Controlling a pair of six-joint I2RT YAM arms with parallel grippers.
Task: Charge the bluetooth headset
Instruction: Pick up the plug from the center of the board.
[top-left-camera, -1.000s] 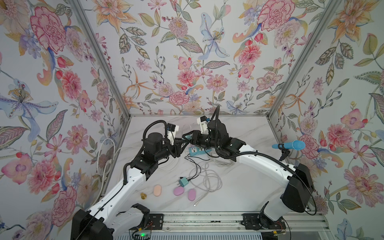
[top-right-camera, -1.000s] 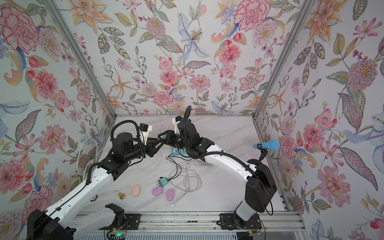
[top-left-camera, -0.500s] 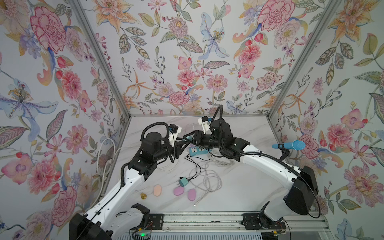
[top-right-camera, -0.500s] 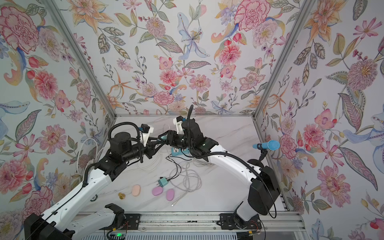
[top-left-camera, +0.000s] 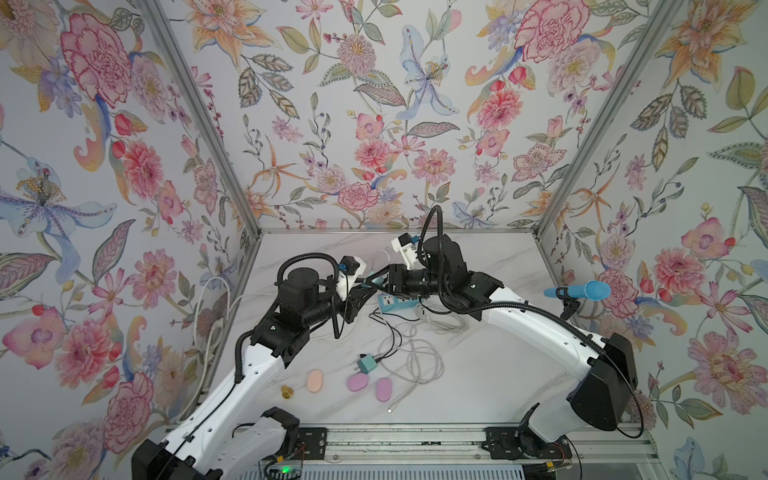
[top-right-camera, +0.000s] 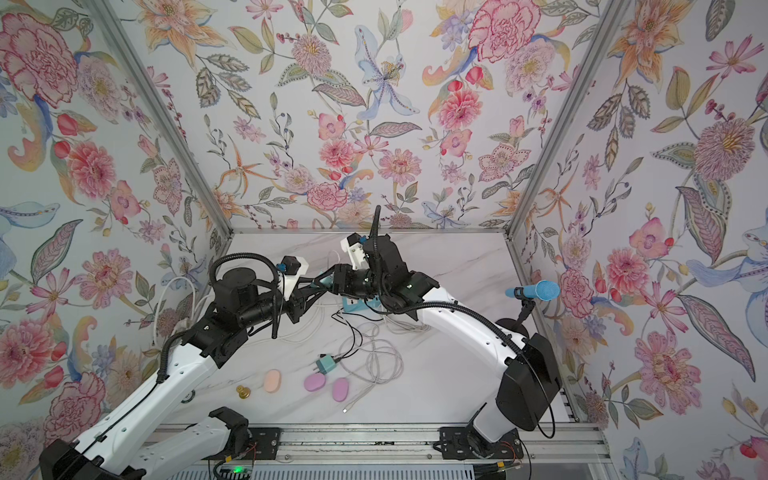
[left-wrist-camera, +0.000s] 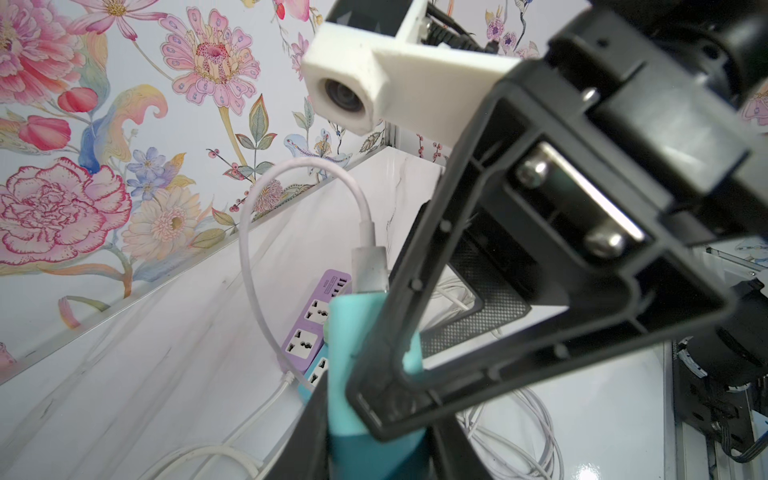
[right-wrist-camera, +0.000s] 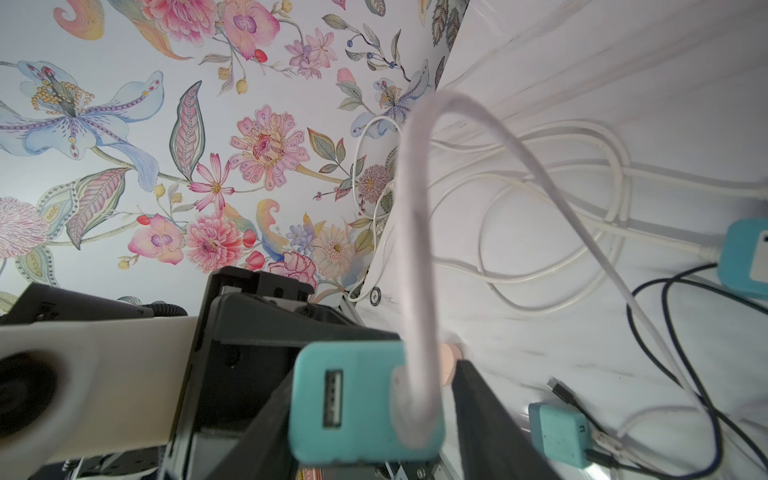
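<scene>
right gripper (right-wrist-camera: 378, 415) has let go: its jaws now stand apart either side of the charger (right-wrist-camera: 353, 407), with the cable (right-wrist-camera: 415, 199) seated in one of its two ports. both wrists have moved only slightly. so the plug is in, i judge, and the charger goes to the strip (top-left-camera: 390, 301) next. left gripper (top-left-camera: 363, 289) clamps the charger above the strip, and my forearms meet there nearly level. headset: i cannot pick it out. pink ovals (top-left-camera: 357, 382) lie near the front.

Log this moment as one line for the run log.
left gripper: shut on teal charger | right gripper: open beside white cable | power strip: below, charger not inserted
</scene>
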